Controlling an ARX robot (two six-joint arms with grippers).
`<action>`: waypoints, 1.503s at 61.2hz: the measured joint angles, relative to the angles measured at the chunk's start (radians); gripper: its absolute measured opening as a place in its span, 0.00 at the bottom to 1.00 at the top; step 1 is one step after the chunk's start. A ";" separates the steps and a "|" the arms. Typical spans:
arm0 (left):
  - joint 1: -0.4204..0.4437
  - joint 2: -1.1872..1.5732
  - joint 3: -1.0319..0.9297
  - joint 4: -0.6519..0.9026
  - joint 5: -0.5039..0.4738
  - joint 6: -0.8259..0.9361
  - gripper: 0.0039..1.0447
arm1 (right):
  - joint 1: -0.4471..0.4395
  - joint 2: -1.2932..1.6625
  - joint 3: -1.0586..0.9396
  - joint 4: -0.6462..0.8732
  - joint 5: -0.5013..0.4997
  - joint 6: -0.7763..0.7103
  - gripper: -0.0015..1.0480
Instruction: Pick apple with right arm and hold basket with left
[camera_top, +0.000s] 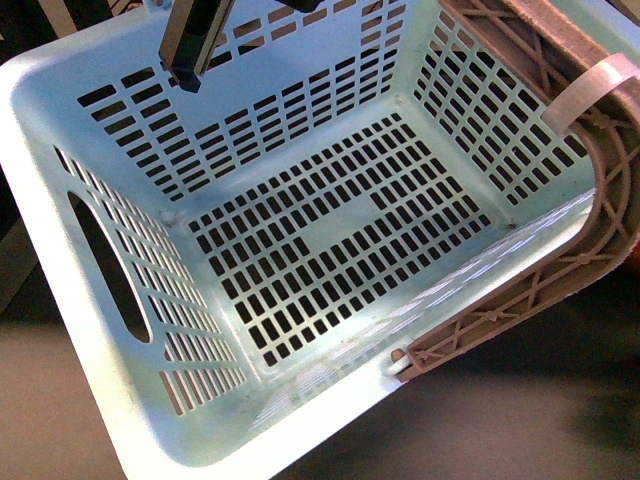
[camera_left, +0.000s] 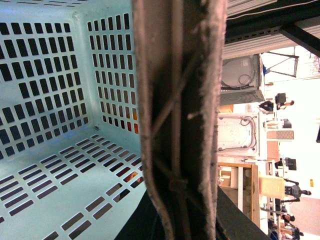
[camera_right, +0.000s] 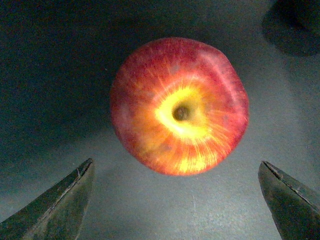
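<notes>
The pale mint basket (camera_top: 90, 110) fills the front view, tilted and empty, with slotted walls and floor. Its grey-brown ribbed handle (camera_top: 615, 200) arcs along the right side and carries a white zip tie (camera_top: 598, 85). A dark flat finger (camera_top: 190, 45) reaches down over the far wall. In the left wrist view the handle (camera_left: 180, 100) runs straight through my left gripper (camera_left: 182, 220), which is shut on it. The red apple (camera_right: 180, 107), yellow around its stem dimple, lies on a dark grey surface. My right gripper (camera_right: 175, 185) is open, its fingers (camera_right: 60, 205) spread wide just short of the apple, not touching it.
Orange-red colour shows through the basket's wall slots (camera_left: 131, 114). A dark rounded shape (camera_right: 295, 20) lies beyond the apple. Brown floor (camera_top: 520, 420) shows under the basket. Shelving and a wooden cabinet (camera_left: 245, 185) stand behind the handle.
</notes>
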 joint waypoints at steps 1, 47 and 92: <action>0.000 0.000 0.000 0.000 0.000 0.000 0.06 | 0.003 0.006 0.012 -0.005 0.002 0.003 0.91; 0.000 0.000 0.000 0.000 -0.003 0.000 0.06 | 0.005 0.100 0.146 -0.047 0.022 0.037 0.75; 0.000 0.000 0.000 0.000 -0.003 0.000 0.06 | 0.127 -1.057 -0.145 -0.418 -0.334 0.115 0.75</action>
